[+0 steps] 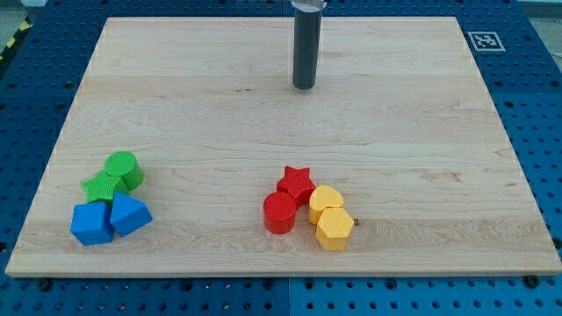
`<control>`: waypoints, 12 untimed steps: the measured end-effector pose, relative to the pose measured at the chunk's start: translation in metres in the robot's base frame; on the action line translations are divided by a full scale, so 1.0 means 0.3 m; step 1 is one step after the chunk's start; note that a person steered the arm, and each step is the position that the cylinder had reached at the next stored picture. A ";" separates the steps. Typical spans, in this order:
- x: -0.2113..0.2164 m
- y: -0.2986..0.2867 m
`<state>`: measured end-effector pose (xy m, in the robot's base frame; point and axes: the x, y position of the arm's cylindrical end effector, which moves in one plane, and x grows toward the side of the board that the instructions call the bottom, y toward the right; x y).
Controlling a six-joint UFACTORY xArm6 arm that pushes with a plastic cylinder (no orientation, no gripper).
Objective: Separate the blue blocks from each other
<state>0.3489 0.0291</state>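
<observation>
Two blue blocks sit touching at the view's bottom left: a blue cube and a blue wedge-like block to its right. My tip rests on the board near the view's top centre, far from both blue blocks, up and to the right of them. The dark rod rises straight up out of the view.
A green cylinder and a green star touch the blue blocks from above. A red star, red cylinder, and two yellow blocks cluster at bottom centre. The wooden board lies on a blue pegboard.
</observation>
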 end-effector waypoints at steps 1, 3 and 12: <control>0.000 0.000; 0.073 -0.057; 0.882 -0.344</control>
<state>0.6134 -0.0740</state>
